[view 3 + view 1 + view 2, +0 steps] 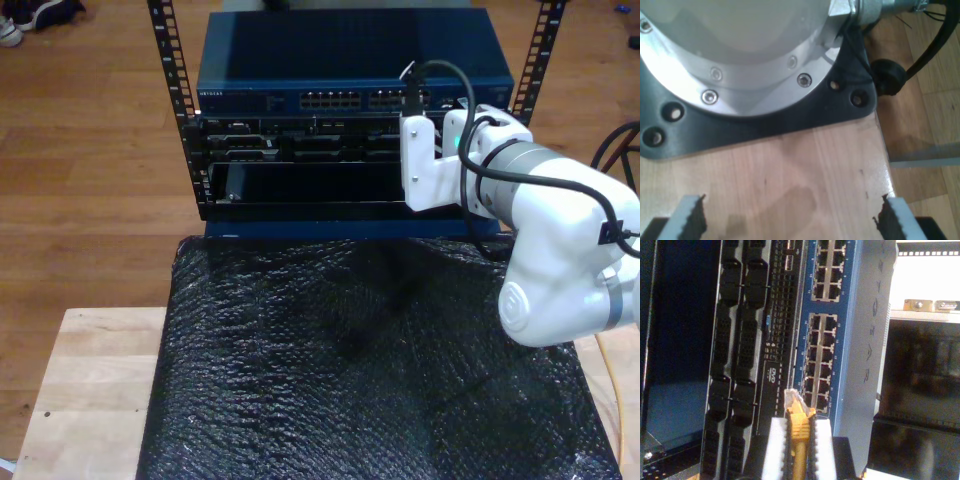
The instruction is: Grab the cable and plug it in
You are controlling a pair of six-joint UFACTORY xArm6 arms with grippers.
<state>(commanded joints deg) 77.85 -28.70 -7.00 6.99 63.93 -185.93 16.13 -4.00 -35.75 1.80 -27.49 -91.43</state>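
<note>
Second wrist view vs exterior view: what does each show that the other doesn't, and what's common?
Second wrist view alone: the cable clamped in my second end effector, its clear plug close in front of the blue switch's lower ports but not yet seated.

Exterior view alone: the black mat over the wooden table, the white arm reaching to the rack, and the wood floor.

Both: the blue switch with its port rows and the black panels next to it.

My second gripper (799,440) jaws clamped; my first gripper (790,220) jaws apart.
</note>
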